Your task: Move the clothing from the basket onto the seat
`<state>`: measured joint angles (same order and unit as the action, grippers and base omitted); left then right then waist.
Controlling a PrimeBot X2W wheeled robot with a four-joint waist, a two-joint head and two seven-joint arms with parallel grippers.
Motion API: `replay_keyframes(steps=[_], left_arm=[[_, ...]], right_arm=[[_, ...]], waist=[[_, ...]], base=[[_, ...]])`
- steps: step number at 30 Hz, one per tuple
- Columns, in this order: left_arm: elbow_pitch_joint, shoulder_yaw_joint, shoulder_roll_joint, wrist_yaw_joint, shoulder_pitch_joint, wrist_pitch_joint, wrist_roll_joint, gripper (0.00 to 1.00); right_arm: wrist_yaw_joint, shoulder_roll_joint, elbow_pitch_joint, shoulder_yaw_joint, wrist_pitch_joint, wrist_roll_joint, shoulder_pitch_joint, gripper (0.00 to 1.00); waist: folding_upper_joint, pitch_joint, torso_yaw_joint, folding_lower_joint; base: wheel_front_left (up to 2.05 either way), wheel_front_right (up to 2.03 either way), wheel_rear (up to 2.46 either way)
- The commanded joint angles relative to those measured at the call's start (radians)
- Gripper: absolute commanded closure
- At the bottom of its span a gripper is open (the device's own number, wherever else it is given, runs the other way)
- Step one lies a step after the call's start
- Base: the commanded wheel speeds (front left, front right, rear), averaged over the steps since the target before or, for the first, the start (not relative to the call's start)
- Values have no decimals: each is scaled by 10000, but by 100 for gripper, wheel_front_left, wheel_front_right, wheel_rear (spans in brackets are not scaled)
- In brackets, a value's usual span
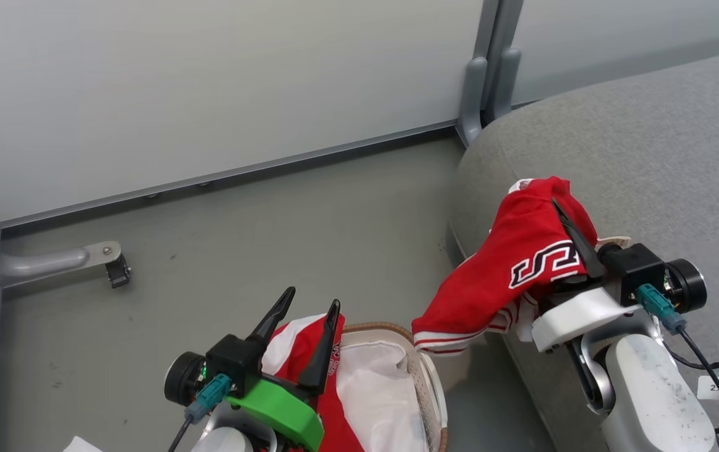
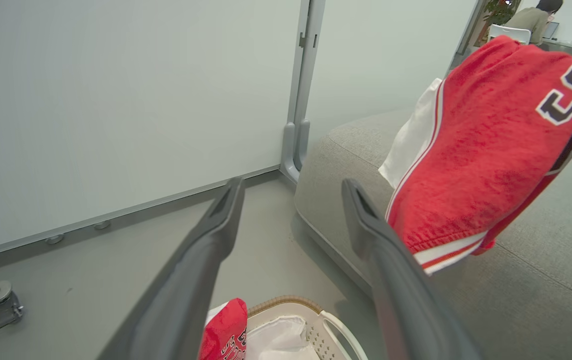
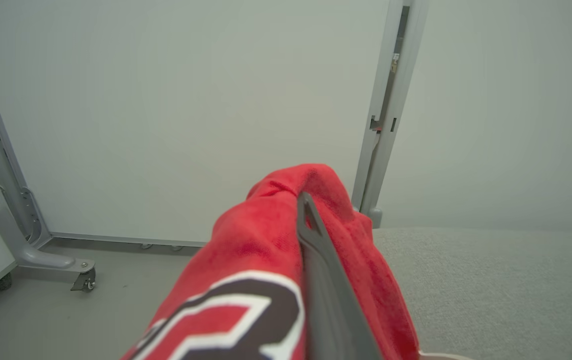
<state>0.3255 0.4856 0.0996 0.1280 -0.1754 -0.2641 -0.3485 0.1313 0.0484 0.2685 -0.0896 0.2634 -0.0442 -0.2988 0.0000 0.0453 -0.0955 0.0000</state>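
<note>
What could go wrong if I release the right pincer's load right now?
1. The red garment in the right pincer hangs partly off the seat edge; released here, it may slide to the floor.
2. Its trailing hem dangles near the basket rim and could snag.

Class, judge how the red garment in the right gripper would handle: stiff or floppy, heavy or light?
Probably floppy: the red garment sags from the shut right gripper. Likely light: a narrow pinch holds it. Its fuzzy cloth should hardly slide.
</note>
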Motion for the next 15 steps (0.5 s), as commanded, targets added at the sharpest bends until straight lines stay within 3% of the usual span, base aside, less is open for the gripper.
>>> replay_keyframes(steps=[1, 15], left_arm=[[-56, -26, 50, 33, -83, -4, 141, 0], [-163, 352, 377, 32, -1062, 1, 334, 0]], right_arm=[[-10, 34, -89, 49, 21, 27, -119, 100], [-12, 29, -389, 427, 21, -305, -195, 100]], waist=[[0, 359, -546, 0], [0, 1758, -3078, 0]], base=[[0, 0, 0], [0, 0, 0]])
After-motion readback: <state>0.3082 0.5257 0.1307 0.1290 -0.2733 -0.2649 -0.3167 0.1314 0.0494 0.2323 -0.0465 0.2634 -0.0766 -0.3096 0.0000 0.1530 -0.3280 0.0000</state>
